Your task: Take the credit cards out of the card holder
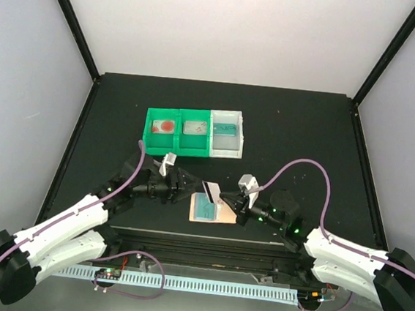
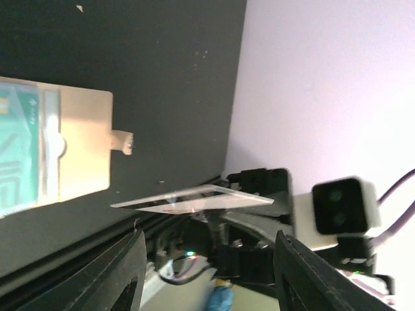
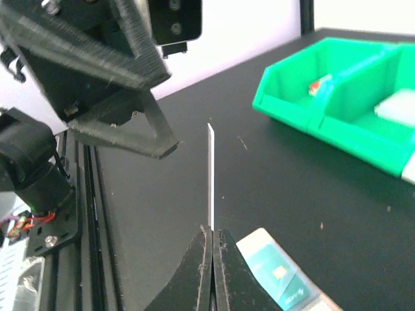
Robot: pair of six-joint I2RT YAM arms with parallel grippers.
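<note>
Our right gripper (image 3: 212, 241) pinches one card (image 3: 211, 175) tight, just over the card holder (image 2: 81, 146) near the desk's front edge. Our left gripper (image 1: 188, 185) is part open.

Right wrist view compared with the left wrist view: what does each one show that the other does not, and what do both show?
Only the right wrist view: the green bin tray. Only the left wrist view: the side tab of the card holder. Both: one credit card, pinched in the right gripper, and a teal card inside the holder.
</note>
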